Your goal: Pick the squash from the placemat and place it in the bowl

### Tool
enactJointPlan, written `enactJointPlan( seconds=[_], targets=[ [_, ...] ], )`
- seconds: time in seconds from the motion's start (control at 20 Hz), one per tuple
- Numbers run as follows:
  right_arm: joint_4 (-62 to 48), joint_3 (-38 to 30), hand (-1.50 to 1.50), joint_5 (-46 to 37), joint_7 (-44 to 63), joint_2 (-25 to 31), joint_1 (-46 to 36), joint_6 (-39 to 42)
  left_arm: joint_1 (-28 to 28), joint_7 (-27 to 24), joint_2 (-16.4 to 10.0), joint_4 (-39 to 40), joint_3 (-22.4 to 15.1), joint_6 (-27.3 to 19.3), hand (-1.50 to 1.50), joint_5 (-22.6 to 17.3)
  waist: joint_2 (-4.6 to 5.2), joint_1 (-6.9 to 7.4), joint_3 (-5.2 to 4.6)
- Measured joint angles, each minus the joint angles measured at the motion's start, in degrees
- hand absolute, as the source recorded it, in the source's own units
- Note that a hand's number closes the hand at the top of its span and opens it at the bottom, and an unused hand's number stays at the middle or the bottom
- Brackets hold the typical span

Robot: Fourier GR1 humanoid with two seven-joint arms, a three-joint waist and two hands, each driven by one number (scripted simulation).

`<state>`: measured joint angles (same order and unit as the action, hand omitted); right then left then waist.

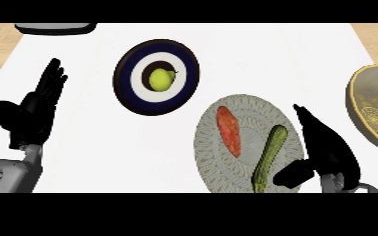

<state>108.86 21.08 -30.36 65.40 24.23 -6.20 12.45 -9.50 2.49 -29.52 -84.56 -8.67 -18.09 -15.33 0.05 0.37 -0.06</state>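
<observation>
While lying on the mat (pixel 214 166), long, green, a bit bent: squash (pixel 270 152). Just beside, right hand (pixel 328 145), fingers straight; left hand (pixel 37 112) up, fingers straight too.

squash (pixel 270 152) on placemat (pixel 212 161), bowl (pixel 365 105) to right

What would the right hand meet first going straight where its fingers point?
Probably nothing: the right hand points away from the robot, passing between the placemat and the bowl over white counter, though height is unclear.
</observation>
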Motion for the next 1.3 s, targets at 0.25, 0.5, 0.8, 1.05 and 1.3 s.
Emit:
enactJointPlan(
  seconds=[0.25,0.5,0.8,1.05,1.3],
  targets=[
    [-2.7,1.1,-1.50,-2.1,-1.5,-3.3,2.3,-0.4,0.5,0.0,1.0,-0.2,0.8,0.8,0.00,0.7,-0.05,-0.25,0.02],
    [-5.9,2.5,-1.50,-5.3,-1.6,-7.1,3.3,-1.0,-0.1,1.9,0.9,-1.3,2.0,1.6,0.00,1.3,-0.09,-0.24,0.03],
    [-8.1,1.2,-1.50,-8.5,-3.3,-9.3,4.1,-1.7,1.0,1.4,2.5,-1.2,2.9,2.3,0.00,2.9,-0.23,-0.29,-0.12],
    [-10.7,-1.0,-1.50,-9.9,-4.3,-11.1,3.4,-1.7,1.7,2.3,2.9,-3.1,4.2,3.2,0.00,3.8,-0.29,-0.25,-0.17],
    [-14.0,-3.1,1.50,-9.2,-6.9,-12.6,2.7,-1.3,0.7,2.9,3.9,-2.3,5.1,4.3,0.00,5.0,-0.46,-0.43,-0.45]
  ],
)
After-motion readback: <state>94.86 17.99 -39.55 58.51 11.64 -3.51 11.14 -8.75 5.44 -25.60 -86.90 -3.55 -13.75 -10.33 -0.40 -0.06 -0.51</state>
